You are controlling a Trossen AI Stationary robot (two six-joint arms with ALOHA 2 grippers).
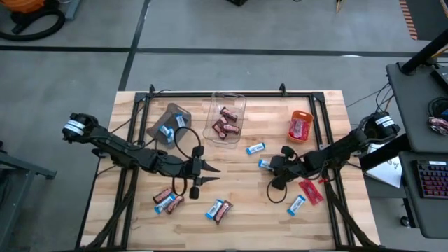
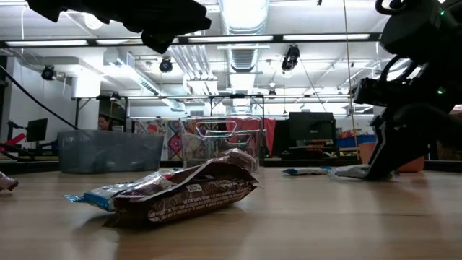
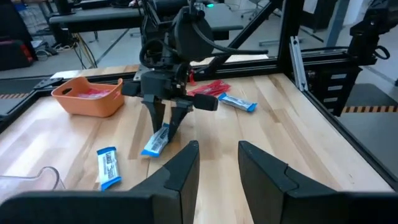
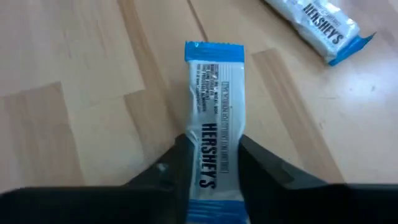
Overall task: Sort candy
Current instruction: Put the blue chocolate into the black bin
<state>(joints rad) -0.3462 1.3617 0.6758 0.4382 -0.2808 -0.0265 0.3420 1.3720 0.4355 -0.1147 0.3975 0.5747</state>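
Gripping a blue-and-white bar [image 4: 214, 118], your right claw [image 3: 166, 127] stands nose-down on the desk [image 1: 238, 189] right of centre, fingers pinched on the wrapper's lower half so the rest sticks out ahead. Judging by that, you are at the pick-up, and a hold this near one end may let the bar droop or twist once it leaves the wood.

Your left claw [image 1: 203, 173] hovers above the desk's middle, fingers narrowly parted and holding nothing; it is coming to meet the right claw and take the bar.

Around you: another blue bar [image 1: 256, 148] lies just beyond the right claw, and a third [image 1: 296, 204] with a red bar [image 1: 311, 191] sits nearer the front right. At the back, the grey bin [image 1: 168, 124] already holds blue bars, the clear bin [image 1: 225, 117] brown ones, the orange bin [image 1: 300, 126] red. If blue goes to grey, your path crosses the centre, where the left arm can take the bar over. More mixed bars [image 1: 218, 209] lie along the front left, well apart from this grasp.
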